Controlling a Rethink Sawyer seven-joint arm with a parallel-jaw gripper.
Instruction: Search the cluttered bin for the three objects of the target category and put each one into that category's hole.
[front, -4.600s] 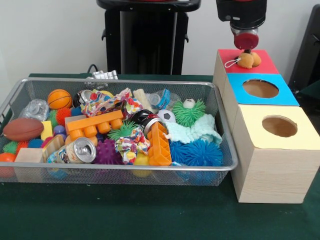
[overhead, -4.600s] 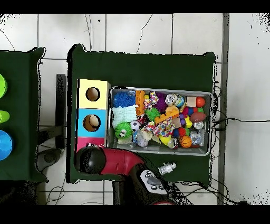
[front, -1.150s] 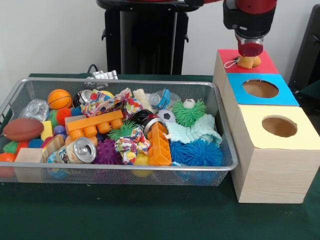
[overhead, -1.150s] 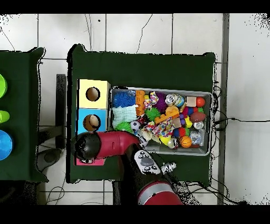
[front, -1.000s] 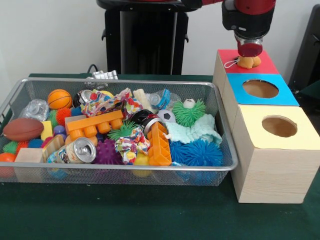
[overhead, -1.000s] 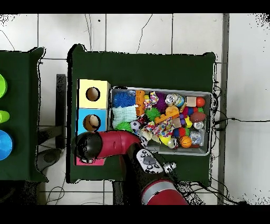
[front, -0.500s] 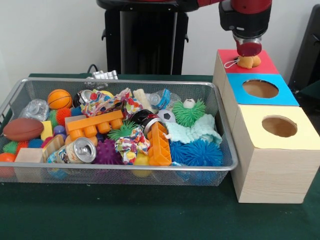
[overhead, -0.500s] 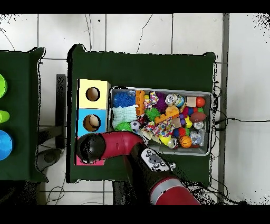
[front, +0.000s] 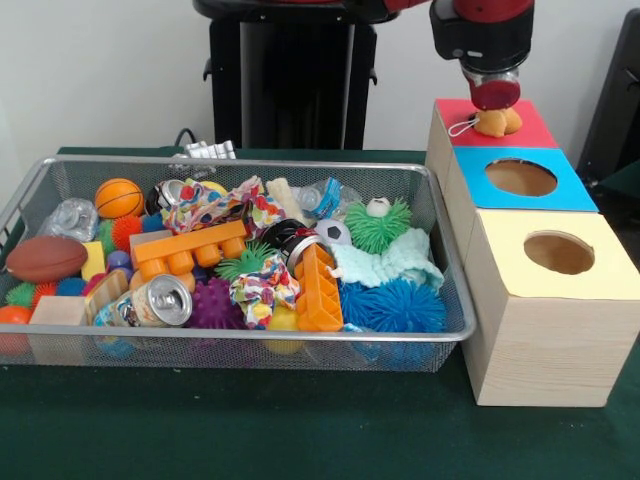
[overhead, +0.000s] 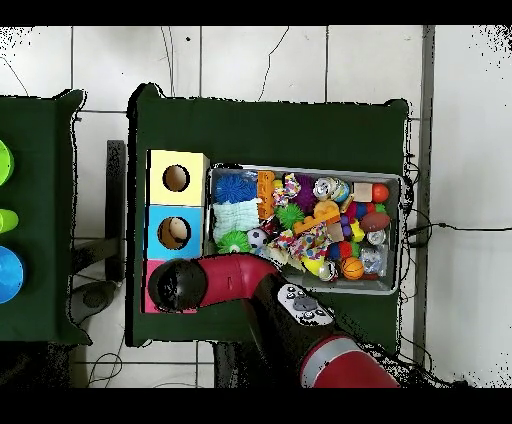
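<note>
1. Nearest in the front view, a pale wooden box with a yellow top and round hole stands beside a silver wire-mesh bin on the green cloth table.
2. The bin holds mixed toys, among them a blue spiky ball, an orange building block and a small orange basketball.
3. Behind it, the blue-topped box with round hole.
4. Farthest, a small tan plush toy with a white loop lies on the red-topped box.
5. The red and black gripper hangs directly above the plush; whether it is gripping or released cannot be told.
</note>
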